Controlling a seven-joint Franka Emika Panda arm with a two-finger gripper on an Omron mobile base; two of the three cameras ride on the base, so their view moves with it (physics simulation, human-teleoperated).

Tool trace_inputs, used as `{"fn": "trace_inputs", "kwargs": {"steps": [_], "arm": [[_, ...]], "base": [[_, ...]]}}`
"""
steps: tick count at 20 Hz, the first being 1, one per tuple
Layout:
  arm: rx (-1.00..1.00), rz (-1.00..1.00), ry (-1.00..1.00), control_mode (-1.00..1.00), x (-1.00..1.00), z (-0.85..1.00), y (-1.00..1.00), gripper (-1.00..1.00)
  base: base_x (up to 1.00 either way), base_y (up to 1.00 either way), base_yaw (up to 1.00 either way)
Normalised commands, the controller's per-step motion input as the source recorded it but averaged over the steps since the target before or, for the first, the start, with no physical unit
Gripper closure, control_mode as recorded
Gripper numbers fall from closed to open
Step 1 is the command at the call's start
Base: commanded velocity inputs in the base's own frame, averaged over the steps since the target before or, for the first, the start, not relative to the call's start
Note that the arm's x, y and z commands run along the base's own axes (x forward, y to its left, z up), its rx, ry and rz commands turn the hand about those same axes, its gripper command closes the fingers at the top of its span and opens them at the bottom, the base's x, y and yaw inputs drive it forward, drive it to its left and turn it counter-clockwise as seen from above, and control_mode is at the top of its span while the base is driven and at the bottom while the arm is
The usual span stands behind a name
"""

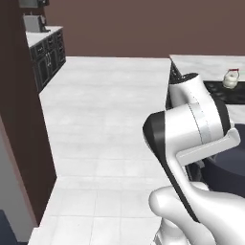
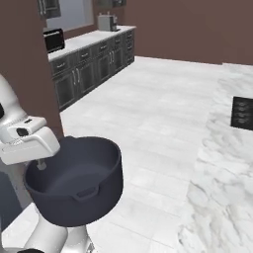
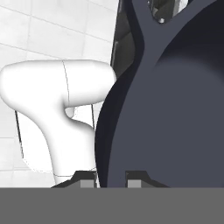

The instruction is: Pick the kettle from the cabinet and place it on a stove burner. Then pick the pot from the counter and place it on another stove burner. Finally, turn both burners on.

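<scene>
My gripper (image 2: 40,165) is shut on the rim of the dark navy pot (image 2: 74,183), which hangs in the air beside the arm with its open mouth facing up. In the hand view the pot (image 3: 170,109) sits close in front, its wall pinched between the two fingertips (image 3: 87,183). Part of the pot (image 1: 229,167) also shows behind my forearm in the left base view. The cream-white kettle (image 1: 230,79) stands upright on the black cooktop (image 1: 225,94) set in the marble counter (image 1: 201,62). The cabinet is in view.
The marble counter (image 2: 217,188) runs along the right, with the cooktop's edge (image 2: 242,112) on it. Dark base cabinets (image 2: 89,69) with a microwave (image 2: 53,39) line the far left wall. A brown wall column (image 1: 19,119) stands close on the left. White tiled floor (image 1: 105,110) lies between.
</scene>
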Motion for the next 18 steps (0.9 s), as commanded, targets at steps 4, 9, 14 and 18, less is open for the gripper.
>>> {"fn": "trace_inputs", "kwargs": {"steps": [4, 9, 14, 18], "arm": [[0.00, 0.00, 0.00, 1.00, 0.00, 0.00, 0.00, 1.00], [0.00, 0.00, 0.00, 1.00, 0.00, 0.00, 0.00, 1.00], [0.00, 0.00, 0.00, 1.00, 0.00, 0.00, 0.00, 1.00], [0.00, 0.00, 0.00, 1.00, 0.00, 0.00, 0.00, 1.00]], "base": [[0.64, 0.29, -0.32], [0.61, 0.31, -0.34], [0.48, 0.29, -0.38], [0.29, 0.28, -0.43]]}}
